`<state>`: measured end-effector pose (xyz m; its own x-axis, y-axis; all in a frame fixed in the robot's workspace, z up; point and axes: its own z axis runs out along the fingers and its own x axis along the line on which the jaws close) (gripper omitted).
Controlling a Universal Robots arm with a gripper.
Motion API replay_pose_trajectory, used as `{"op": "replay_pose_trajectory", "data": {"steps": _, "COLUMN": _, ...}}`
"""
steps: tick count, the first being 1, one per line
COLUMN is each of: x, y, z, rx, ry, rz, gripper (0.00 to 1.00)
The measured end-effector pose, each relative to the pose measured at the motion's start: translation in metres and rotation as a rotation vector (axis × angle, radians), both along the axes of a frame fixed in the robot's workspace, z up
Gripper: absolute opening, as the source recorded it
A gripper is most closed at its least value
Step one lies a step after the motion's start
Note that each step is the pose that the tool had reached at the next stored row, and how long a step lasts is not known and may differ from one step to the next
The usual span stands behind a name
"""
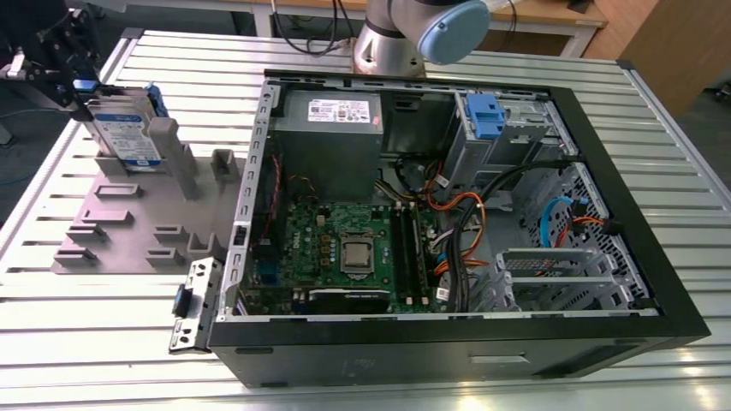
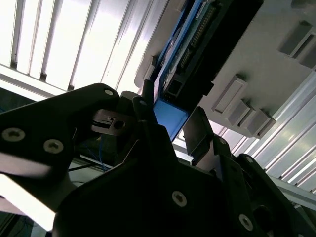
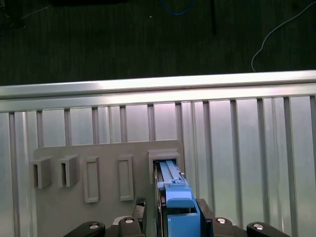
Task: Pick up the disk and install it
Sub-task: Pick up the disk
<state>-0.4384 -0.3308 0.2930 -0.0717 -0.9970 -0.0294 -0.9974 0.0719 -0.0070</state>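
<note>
Aluminium slats form the table (image 1: pixel 662 111), which carries everything. Largest on it is the open case (image 1: pixel 457 347). It holds a power supply (image 1: pixel 325 128) at 11 o'clock, a board (image 1: pixel 342 248) at 7 o'clock, loose cables (image 1: pixel 457 223) near centre and a blue-fronted bay (image 1: pixel 485 116) at 1 o'clock.

At 9 o'clock from the case lies a grey fixture (image 1: pixel 126 223) of slots. The disk (image 1: pixel 123 133) stands on edge in the slot at the fixture's 11 o'clock corner; the neighbouring slots show nothing in them.

Handling, as judged from the room: the disk is likely stiff and fairly heavy, with smooth metal faces, and sensitive to knocks. Avoid its connector edge. The blue bracket (image 3: pixel 180 205) offers the safer hold.

The gripper (image 2: pixel 170 116) sits at the disk's upper end, its fingers (image 2: pixel 200 131) closing on the bracket from both sides.
</note>
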Motion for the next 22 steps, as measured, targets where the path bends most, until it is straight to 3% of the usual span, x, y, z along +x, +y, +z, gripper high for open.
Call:
{"op": "replay_pose_trajectory", "data": {"steps": 6, "x": 0.0000, "y": 0.0001, "z": -0.0014, "rx": 0.0000, "ry": 0.0000, "rz": 0.000, "gripper": 0.51}}
{"op": "replay_pose_trajectory", "data": {"steps": 11, "x": 0.0007, "y": 0.0001, "z": -0.0011, "rx": 0.0013, "ry": 0.0131, "rz": 0.000, "gripper": 0.51}}
{"op": "replay_pose_trajectory", "data": {"steps": 22, "x": 0.0008, "y": 0.0017, "z": -0.0011, "rx": 0.0017, "ry": 0.0135, "rz": 0.000, "gripper": 0.51}}
